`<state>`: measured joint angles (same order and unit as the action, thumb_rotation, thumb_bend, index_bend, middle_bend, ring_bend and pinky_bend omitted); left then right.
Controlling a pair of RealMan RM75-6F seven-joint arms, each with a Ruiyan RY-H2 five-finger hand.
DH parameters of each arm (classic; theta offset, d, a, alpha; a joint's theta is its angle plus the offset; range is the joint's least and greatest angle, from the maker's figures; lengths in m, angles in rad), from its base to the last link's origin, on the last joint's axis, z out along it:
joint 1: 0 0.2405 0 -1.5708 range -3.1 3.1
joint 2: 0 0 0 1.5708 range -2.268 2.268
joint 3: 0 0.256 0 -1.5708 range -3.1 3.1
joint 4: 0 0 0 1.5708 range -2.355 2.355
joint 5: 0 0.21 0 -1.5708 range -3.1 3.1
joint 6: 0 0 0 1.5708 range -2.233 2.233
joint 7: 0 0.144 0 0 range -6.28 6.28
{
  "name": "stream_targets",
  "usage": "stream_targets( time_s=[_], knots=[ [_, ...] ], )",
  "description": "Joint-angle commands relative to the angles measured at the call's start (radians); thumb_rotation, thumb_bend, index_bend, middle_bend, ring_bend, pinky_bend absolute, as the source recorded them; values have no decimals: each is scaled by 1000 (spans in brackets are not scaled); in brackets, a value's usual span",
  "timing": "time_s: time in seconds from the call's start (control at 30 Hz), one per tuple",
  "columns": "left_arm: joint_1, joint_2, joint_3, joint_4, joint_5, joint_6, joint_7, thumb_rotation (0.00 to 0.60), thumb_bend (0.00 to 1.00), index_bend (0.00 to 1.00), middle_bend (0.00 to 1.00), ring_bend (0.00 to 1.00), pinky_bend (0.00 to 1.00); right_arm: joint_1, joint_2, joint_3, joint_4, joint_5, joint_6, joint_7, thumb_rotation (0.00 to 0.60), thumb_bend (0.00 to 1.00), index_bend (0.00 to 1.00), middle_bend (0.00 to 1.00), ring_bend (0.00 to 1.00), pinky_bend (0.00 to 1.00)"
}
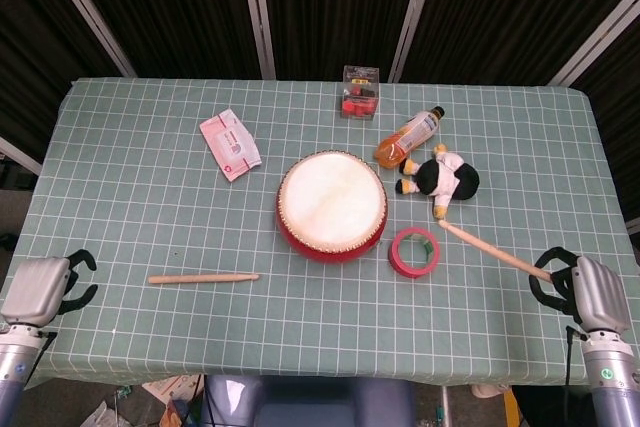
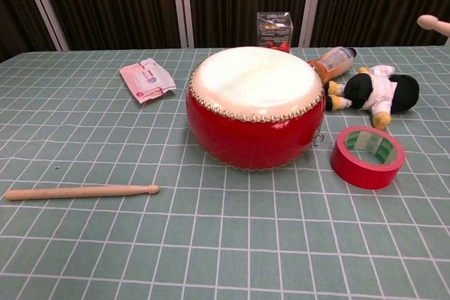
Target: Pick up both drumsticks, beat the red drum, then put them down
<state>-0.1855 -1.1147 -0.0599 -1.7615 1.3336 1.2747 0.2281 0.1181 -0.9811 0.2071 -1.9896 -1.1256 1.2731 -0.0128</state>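
The red drum (image 1: 331, 207) (image 2: 254, 107) with a pale skin stands at the table's middle. One wooden drumstick (image 1: 203, 278) (image 2: 81, 191) lies flat on the cloth to the drum's front left. My left hand (image 1: 42, 289) hovers at the table's front left edge, well left of that stick, fingers curled and holding nothing. At the front right edge my right hand (image 1: 590, 294) grips the second drumstick (image 1: 492, 253), which is raised and points toward the drum; only its tip (image 2: 433, 24) shows in the chest view.
A red tape roll (image 1: 414, 251) (image 2: 367, 157) lies right of the drum. Behind it sit a plush toy (image 1: 441, 178) (image 2: 377, 91), an orange bottle (image 1: 408, 136) and a small clear box (image 1: 360, 92). A wipes packet (image 1: 230, 144) (image 2: 146, 79) lies at the back left.
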Motion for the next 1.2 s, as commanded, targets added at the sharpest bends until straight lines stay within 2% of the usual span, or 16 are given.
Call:
stream_targets(
  time_s=[0.03, 0.4, 0.6, 0.83, 1.2],
  knots=[
    [-50, -15, -28, -43, -83, -67, 67, 600, 278, 485, 1000, 1000, 1000, 2, 1, -2, -1, 0, 1, 1, 600, 590, 1000, 1000, 1000, 989],
    [-170, -150, -66, 5, -348, -170, 288, 600, 279, 434, 1000, 1000, 1000, 13, 0, -13, 6, 11, -3, 3, 600, 591, 999, 1000, 1000, 989],
    [-224, -220, -67, 23, -433, -192, 365, 600, 278, 432, 1000, 1000, 1000, 18, -2, -17, 10, 16, -4, 4, 600, 590, 1000, 1000, 1000, 989],
    [-261, -297, -55, 43, -486, -180, 413, 600, 279, 450, 1000, 1000, 1000, 23, 0, -19, 14, 24, -7, 12, 600, 590, 1000, 1000, 1000, 989],
    [-289, -352, -41, 72, -542, -159, 445, 600, 279, 448, 1000, 1000, 1000, 29, 3, -25, 11, 21, -6, 17, 600, 590, 1000, 1000, 1000, 989]
  ],
)
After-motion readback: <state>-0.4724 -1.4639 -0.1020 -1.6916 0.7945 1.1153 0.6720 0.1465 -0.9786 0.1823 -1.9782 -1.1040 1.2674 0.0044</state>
